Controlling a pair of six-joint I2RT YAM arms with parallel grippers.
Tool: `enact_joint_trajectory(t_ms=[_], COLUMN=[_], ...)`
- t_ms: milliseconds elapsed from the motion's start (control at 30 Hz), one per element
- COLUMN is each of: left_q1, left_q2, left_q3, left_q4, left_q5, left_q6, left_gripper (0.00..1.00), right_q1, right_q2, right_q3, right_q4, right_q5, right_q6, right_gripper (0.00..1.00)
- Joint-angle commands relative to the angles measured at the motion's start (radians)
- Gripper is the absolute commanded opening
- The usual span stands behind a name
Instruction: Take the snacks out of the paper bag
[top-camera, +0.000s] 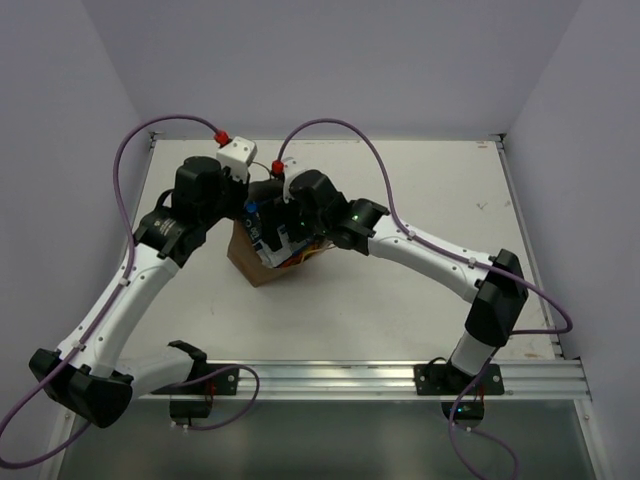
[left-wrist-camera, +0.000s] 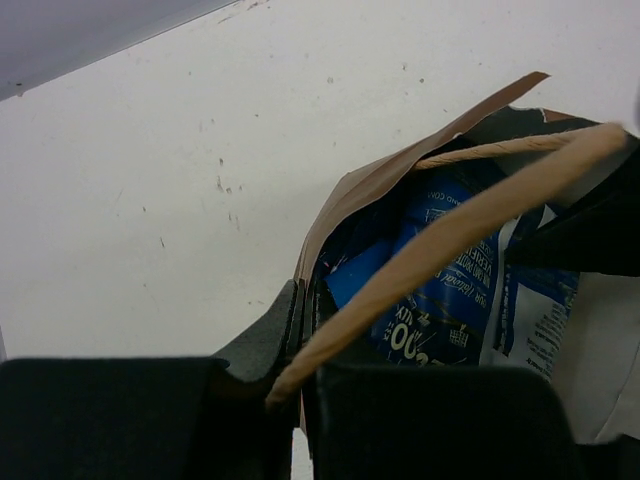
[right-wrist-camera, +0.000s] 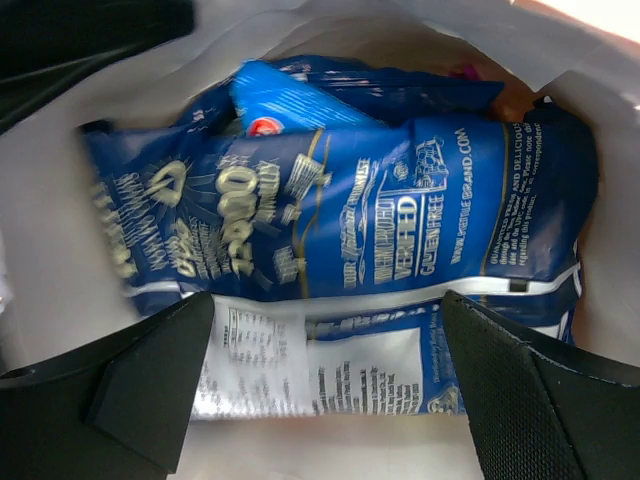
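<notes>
Top external view: the paper bag (top-camera: 246, 264) stands mid-tabletop (top-camera: 430, 190), mostly covered by both wrists. Its brown side, part of the blue chip bag (top-camera: 262, 232) and some orange-yellow packaging show, and the fingertips are hidden here. Both arms reach forward with elbows out and wrists turned inward over the bag mouth.

Left wrist: the left fingers (left-wrist-camera: 120, 420), matte black, are cut off at the bottom edge and clenched on the bag's creased rim. The twisted paper handle (left-wrist-camera: 470, 220) crosses in front, blocking much of the contents.

Right wrist: the right fingers (right-wrist-camera: 150, 380) point down into the bag, spread wide to either side of the chip bag's white label end. I can't tell whether they touch it. The chip bag is glossy and crinkled, with blurred print, and lies across the top of the pile. A smaller light-blue packet (right-wrist-camera: 290, 100) pokes out behind it. Magenta (right-wrist-camera: 461, 72) and orange (right-wrist-camera: 510, 97) slivers lie further back, too hidden to identify. All visible snacks are inside the bag.
</notes>
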Motion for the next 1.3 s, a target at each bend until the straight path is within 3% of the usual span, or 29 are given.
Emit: enact_joint_trajectory(t_ms=[0, 67, 133, 167, 233, 267, 367, 467, 633, 900, 1167, 1267], left_q1=[-0.013, -0.013, -0.013, -0.013, -0.013, -0.013, -0.013, -0.013, -0.013, -0.012, -0.013, -0.013], left_q2=[-0.044, -0.047, -0.054, -0.056, -0.061, -0.062, -0.064, -0.068, -0.084, -0.082, -0.053, -0.031], left_q3=[-0.005, -0.005, -0.012, -0.013, -0.016, -0.018, -0.022, -0.028, -0.027, 0.034, 0.030, 0.028], left_q4=[0.111, 0.113, 0.119, 0.125, 0.126, 0.128, 0.128, 0.129, 0.143, 0.157, 0.220, 0.249], left_q5=[-0.017, -0.012, -0.009, -0.008, -0.009, -0.014, -0.030, -0.053, -0.083, -0.141, -0.141, -0.130], left_q6=[-0.024, -0.025, -0.028, -0.028, -0.031, -0.031, -0.025, -0.019, -0.001, 0.004, 0.073, 0.082], left_gripper=[0.00, 0.00, 0.00, 0.00, 0.00, 0.00, 0.00, 0.00, 0.00, 0.00, 0.00, 0.00], right_q1=[0.008, 0.008, 0.008, 0.008, 0.008, 0.008, 0.008, 0.008, 0.008, 0.008, -0.018, -0.132], right_q2=[0.029, 0.039, 0.049, 0.052, 0.059, 0.057, 0.023, -0.038, -0.138, -0.262, -0.400, -0.427], right_q3=[-0.030, -0.049, -0.069, -0.073, -0.083, -0.084, -0.089, -0.090, -0.077, -0.037, -0.063, -0.095], right_q4=[0.107, 0.146, 0.183, 0.191, 0.199, 0.197, 0.190, 0.191, 0.193, 0.205, 0.208, 0.196], right_q5=[0.057, 0.081, 0.091, 0.094, 0.094, 0.093, 0.075, 0.064, 0.029, 0.033, 0.251, 0.286], right_q6=[0.026, 0.018, 0.009, 0.003, 0.001, 0.000, -0.010, -0.036, -0.069, -0.198, -0.321, -0.289], right_gripper=[0.99, 0.95, 0.85, 0.68, 0.51, 0.37, 0.21, 0.10, 0.03, 0.00, 0.00, 0.00])
